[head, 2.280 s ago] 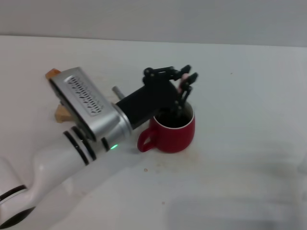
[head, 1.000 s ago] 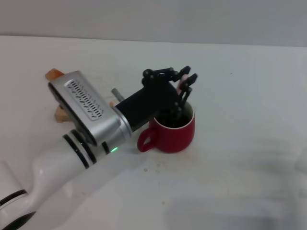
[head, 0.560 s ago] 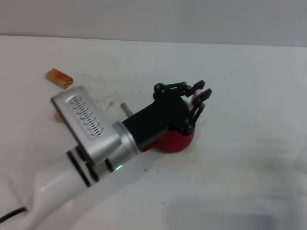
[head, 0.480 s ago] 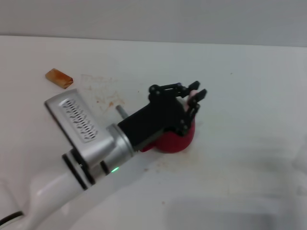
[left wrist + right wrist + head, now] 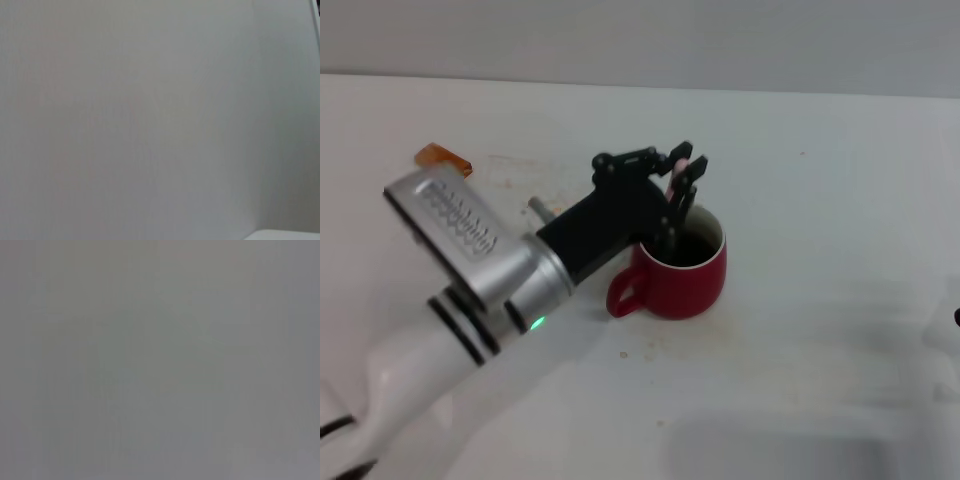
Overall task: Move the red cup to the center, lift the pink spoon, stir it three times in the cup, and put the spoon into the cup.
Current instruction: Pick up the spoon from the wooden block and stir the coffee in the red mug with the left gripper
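Now, left gripper [image 5: 678, 183] clamped on pink spoon [image 5: 674, 172], its lower end inside red cup [image 5: 682, 273].

Only a pink sliver of the pink spoon [image 5: 676, 166] is seen between the left gripper [image 5: 677, 195] fingers — its bowl is hidden below them; the wooden block [image 5: 444, 156] is partly covered.
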{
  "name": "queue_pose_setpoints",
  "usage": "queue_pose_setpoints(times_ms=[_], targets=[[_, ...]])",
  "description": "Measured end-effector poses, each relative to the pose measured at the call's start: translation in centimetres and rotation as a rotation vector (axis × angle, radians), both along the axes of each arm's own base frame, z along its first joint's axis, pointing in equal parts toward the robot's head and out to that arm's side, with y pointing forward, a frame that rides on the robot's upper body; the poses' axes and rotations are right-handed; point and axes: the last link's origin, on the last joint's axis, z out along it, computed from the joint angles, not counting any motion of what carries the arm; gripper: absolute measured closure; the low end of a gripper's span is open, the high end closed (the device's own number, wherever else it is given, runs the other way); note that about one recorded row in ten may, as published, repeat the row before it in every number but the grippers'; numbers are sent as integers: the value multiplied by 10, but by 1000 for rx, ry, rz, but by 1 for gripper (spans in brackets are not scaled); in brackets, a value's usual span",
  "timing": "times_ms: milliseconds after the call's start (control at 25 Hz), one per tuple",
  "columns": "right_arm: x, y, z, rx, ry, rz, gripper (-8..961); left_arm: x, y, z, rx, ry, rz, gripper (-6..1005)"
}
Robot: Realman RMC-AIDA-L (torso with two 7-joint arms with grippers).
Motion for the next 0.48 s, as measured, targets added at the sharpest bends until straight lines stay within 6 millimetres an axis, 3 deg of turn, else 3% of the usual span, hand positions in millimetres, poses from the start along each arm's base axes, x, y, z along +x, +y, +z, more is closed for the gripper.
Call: queue_pose_setpoints(times_ms=[240,480], targets=[[1,-1,0,-1,2,-3,954,15,7,-3,-36,-17,-31,856],[1,0,1,2,2,-2,954,17,-1,0,-35,-61,-34,828]])
